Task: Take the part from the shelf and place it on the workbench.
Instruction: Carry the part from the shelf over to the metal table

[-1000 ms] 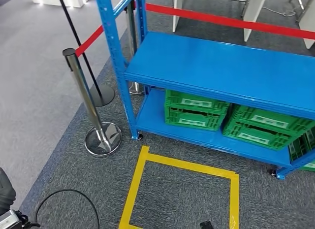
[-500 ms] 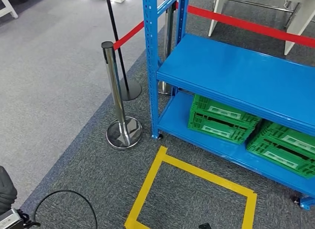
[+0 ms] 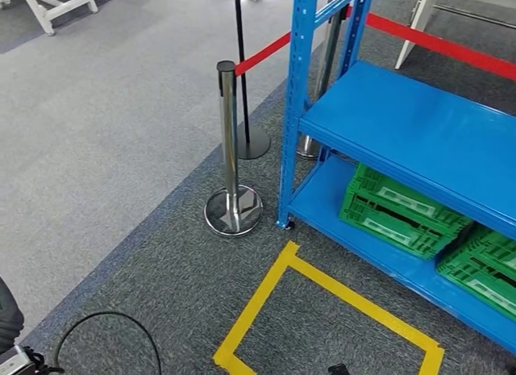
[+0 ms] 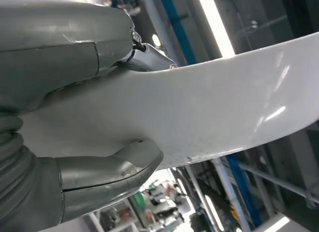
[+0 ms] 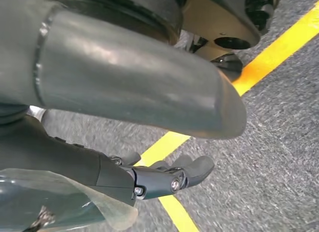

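In the left wrist view my left hand grips a long, smooth white part, with the thumb on one side and a grey finger on the other. The part runs out past the hand and across the picture. My right hand hangs above the grey carpet with its thumb and dark fingers apart and nothing between them. The blue shelf stands at the right in the head view, its middle board bare.
Green crates lie on the shelf's bottom board. A chrome stanchion with a red belt stands left of the shelf. A yellow tape square marks the carpet in front. A black cable loops at lower left.
The head camera has turned left, so the shelf, stanchion and yellow square have slid to the right of the picture. More grey floor shows at the left.
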Available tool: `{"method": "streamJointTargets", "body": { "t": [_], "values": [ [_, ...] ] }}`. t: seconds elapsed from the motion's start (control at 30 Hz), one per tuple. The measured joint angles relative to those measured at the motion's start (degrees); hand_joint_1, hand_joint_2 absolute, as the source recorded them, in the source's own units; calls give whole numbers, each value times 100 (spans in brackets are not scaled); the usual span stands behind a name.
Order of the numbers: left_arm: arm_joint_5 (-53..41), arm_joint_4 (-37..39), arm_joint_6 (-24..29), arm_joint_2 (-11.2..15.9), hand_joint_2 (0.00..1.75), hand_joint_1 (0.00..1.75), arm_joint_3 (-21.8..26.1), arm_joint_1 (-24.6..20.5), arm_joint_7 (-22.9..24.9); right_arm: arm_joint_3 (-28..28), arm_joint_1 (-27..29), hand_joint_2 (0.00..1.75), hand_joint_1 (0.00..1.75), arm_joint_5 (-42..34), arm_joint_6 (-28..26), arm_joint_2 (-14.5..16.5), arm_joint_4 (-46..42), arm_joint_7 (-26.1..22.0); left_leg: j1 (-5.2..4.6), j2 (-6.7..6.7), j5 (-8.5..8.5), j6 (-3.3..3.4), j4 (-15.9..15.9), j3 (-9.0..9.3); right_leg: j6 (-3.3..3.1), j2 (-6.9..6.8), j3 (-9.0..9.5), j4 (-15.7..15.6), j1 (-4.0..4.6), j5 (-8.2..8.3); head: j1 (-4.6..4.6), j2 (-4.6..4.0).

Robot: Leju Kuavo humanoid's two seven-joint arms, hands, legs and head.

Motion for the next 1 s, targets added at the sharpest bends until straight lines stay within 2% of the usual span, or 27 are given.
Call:
{"method": "streamJointTargets", "body": {
  "t": [0.07,0.1,0.13,0.2,0.23,0.27,0.3,0.33,0.37,0.4,0.43,0.47,0.5,0.57,0.6,0.67,0.7,0.73,0.77,0.8,0.83,0.87,0.9,0.93,0.97,1.0],
  "values": [
    [5,-21,1,-34,175,175,17,1,-10,0,-11,0,0,10,3,1,0,2,10,-139,32,34,-54,-9,51,-101,23,-16,2,-30,2,0],
    [17,-43,1,-64,175,175,34,-6,-14,0,-18,0,0,16,5,1,0,1,31,-211,55,61,-87,3,80,-18,16,23,-4,-84,5,0],
    [23,-64,2,-99,175,175,49,-20,-18,0,-24,0,0,22,8,1,0,0,54,-281,80,91,-120,13,105,136,-34,152,-12,-183,16,0],
    [-8,-86,2,-157,175,175,66,-50,-19,0,-20,0,0,36,17,1,0,-2,79,-417,107,128,-146,16,132,518,-330,790,-28,-518,46,0],
    [-36,-86,2,-177,175,175,72,-57,-19,0,-13,0,0,42,22,0,0,-2,79,-493,109,135,-144,9,139,607,-533,1194,-32,-674,56,0],
    [-54,-86,2,-191,175,175,79,-57,-19,-1,-4,0,0,47,27,-1,0,-2,79,-573,109,137,-141,9,147,644,-705,1507,-36,-755,61,0],
    [-43,-86,2,-197,175,175,85,-57,-19,-1,4,0,0,49,28,-1,0,-2,81,-654,109,137,-136,11,153,655,-794,1622,-41,-716,62,0],
    [-20,-86,2,-199,175,175,90,-56,-19,-2,8,0,0,49,30,-1,0,-2,86,-733,106,133,-129,16,160,662,-773,1496,-48,-557,61,0],
    [9,-86,2,-201,175,175,91,-56,-19,-2,9,0,0,49,30,-1,0,-3,96,-811,98,121,-113,20,169,700,-654,1166,-62,-313,61,0],
    [43,-86,2,-201,175,175,87,-55,-19,-2,10,0,0,48,31,-1,1,-3,107,-882,85,99,-90,16,181,812,-497,783,-83,-111,61,0],
    [72,-85,1,-200,175,175,79,-56,-19,-1,11,0,0,48,32,-1,6,-4,109,-951,65,68,-43,-6,185,937,-350,435,-106,21,60,0],
    [97,-85,1,-199,175,175,66,-54,-19,-1,12,0,0,47,34,-1,11,-3,112,-1012,55,31,-4,-36,180,1043,-248,216,-119,78,59,0],
    [112,-85,0,-197,175,175,53,-50,-19,-1,14,0,0,47,36,-1,17,-3,113,-1069,55,-4,24,-70,168,1105,-203,140,-120,61,57,0],
    [112,-85,0,-192,175,175,36,-30,-19,-2,18,0,0,47,38,1,23,-2,126,-1177,69,-57,46,-115,120,1022,-179,130,-114,64,58,0],
    [104,-86,1,-189,175,175,35,-21,-19,-3,17,0,0,47,39,1,24,-2,125,-1152,46,-80,77,-132,90,961,-168,123,-119,71,55,0],
    [81,-86,1,-185,175,175,33,-21,-19,-4,14,0,0,48,41,1,26,-2,117,-903,-164,-135,425,-289,18,817,-144,97,-133,78,18,0],
    [72,-86,1,-185,175,175,30,-21,-19,-3,17,0,0,49,43,-1,26,-2,116,-732,-335,-163,767,-446,-7,742,-138,95,-120,72,-1,0],
    [67,-86,0,-184,175,175,28,-20,-19,-3,24,0,0,50,44,-1,26,-1,125,-622,-510,-186,1164,-635,-26,661,-137,94,-109,64,-14,0],
    [68,-86,0,-183,175,175,28,-14,-19,-3,32,0,0,51,46,-1,26,-1,134,-573,-624,-198,1492,-793,-35,579,-135,94,-99,56,-15,0],
    [70,-86,0,-182,175,175,28,-7,-19,-4,38,0,0,52,46,-1,26,0,139,-553,-640,-200,1660,-874,-42,501,-131,94,-91,47,-14,0],
    [72,-86,0,-181,175,175,30,-1,-19,-4,38,0,0,54,46,-1,26,1,141,-542,-543,-191,1598,-843,-44,429,-121,94,-84,37,-15,0],
    [72,-86,0,-180,175,175,31,4,-19,-4,34,0,0,55,46,-1,26,1,137,-518,-357,-169,1321,-704,-44,365,-104,94,-77,24,-15,0],
    [71,-86,0,-179,175,175,31,6,-19,-4,28,0,0,56,45,-1,26,0,119,-437,-153,-134,906,-497,-41,309,-84,93,-72,10,-15,0],
    [68,-86,0,-178,175,175,31,7,-19,-4,22,0,0,58,46,0,27,-1,83,-305,-20,-93,518,-300,-28,258,-66,93,-59,-7,-15,0],
    [65,-86,0,-177,175,175,29,4,-19,-4,18,0,0,60,47,1,27,-2,46,-194,51,-57,235,-161,-10,211,-57,92,-49,-23,-17,0],
    [63,-86,0,-175,175,175,28,5,-19,-4,16,0,0,61,49,1,28,-2,10,-111,60,-29,83,-96,10,160,-51,88,-40,-34,-16,0]
  ]
}}
